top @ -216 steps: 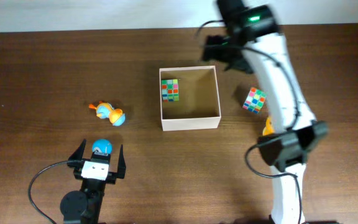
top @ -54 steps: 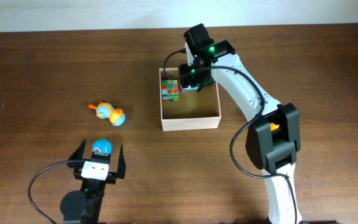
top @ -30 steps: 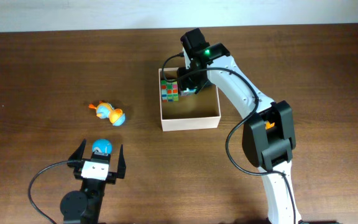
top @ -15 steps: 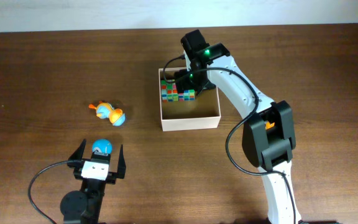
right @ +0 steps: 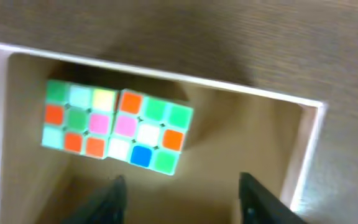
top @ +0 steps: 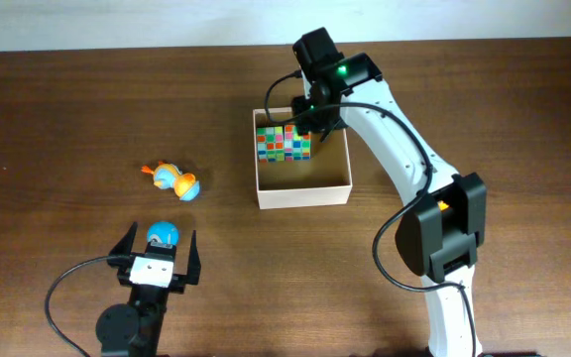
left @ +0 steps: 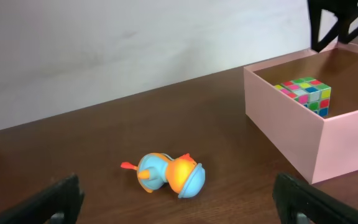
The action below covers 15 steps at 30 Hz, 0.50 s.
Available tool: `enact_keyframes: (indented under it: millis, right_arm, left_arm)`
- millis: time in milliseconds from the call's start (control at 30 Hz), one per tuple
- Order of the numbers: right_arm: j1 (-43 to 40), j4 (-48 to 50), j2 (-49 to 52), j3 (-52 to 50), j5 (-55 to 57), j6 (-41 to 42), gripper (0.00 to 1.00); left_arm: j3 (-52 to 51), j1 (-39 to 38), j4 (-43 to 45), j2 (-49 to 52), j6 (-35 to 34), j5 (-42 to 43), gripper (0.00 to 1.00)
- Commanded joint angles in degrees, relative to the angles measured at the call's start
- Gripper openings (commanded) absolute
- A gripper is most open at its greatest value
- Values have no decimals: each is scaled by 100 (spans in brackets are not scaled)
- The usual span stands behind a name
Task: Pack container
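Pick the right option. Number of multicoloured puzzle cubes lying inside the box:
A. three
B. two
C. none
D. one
B: the left cube and the right cube lie touching, side by side, inside the container, near one corner.

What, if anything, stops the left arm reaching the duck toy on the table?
Probably nothing, so yes. The duck toy lies on bare table ahead of the open left gripper; the box sits off to the side.
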Motion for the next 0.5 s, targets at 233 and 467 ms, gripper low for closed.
enact_keyframes:
  millis: [233, 467]
  right_arm:
    - [26, -7, 118, -24, 468, -334, 23]
    - [31, 0, 332, -39, 463, -332, 22]
  left_arm:
    - [-39, 35, 13, -50, 66, -42, 99]
    - [-39, 35, 13, -50, 66, -42, 99]
